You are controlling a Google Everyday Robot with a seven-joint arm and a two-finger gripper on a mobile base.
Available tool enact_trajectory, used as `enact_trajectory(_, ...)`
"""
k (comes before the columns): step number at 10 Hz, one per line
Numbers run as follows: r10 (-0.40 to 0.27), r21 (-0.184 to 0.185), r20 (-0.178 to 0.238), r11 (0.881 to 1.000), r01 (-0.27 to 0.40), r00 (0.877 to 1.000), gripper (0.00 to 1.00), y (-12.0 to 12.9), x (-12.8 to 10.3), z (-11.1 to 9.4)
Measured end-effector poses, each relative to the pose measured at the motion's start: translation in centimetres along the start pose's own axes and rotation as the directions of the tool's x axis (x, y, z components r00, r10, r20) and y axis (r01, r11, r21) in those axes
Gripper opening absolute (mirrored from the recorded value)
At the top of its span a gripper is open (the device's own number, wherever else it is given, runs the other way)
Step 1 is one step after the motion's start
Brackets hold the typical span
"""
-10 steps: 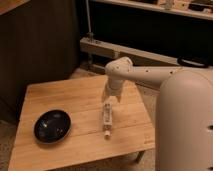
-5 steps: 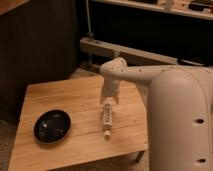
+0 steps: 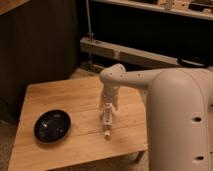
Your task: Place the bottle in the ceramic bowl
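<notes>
Showing a low wooden table [image 3: 60, 95] seen from above, with the robot's white arm [image 3: 145, 80] reaching in from the right and bending down over the middle of the tabletop. At the arm's lower end, the gripper [image 3: 107, 113] points downward, just above the wood and right of the table's centre. The bottle [image 3: 107, 127], a slim pale form, extends from beneath the gripper toward the table's front edge, in line with it. The gripper is part open and not clamped on the bottle, and the bottle rests on the wood. The ceramic bowl [image 3: 52, 126], round, glossy and black, sits upright on the left part of the table, well apart from both bottle and gripper.
</notes>
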Motion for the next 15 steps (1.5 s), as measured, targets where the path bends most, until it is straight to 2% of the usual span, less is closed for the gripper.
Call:
enact_trajectory(3,-0.009,-0.023,0.021,1.0,0.009,1.0,0.65,-0.2,0.7,2.1)
enact_trajectory(4,-0.011,-0.027,0.019,1.0,0.012,1.0,0.6,-0.2,0.9,2.9)
enact_trajectory(6,-0.028,-0.022,0.004,0.999,0.028,1.0,0.43,0.9,0.8,3.8)
enact_trajectory(7,-0.037,-0.013,-0.013,0.999,0.036,0.999,0.31,1.3,0.9,4.2)
enact_trajectory(9,-0.045,-0.007,-0.022,0.999,0.045,0.999,0.13,1.4,0.7,4.2)
enact_trajectory(10,-0.052,-0.014,-0.017,0.999,0.052,0.999,0.06,2.0,0.4,3.7)
enact_trajectory(11,-0.071,-0.026,-0.013,0.997,0.071,0.997,0.0,3.4,-0.1,2.3)
enact_trajectory(14,-0.108,-0.043,0.016,0.993,0.109,0.994,0.0,5.5,-1.8,-2.2)
enact_trajectory(15,-0.121,-0.049,0.026,0.991,0.122,0.992,0.0,6.1,-2.4,-2.9)
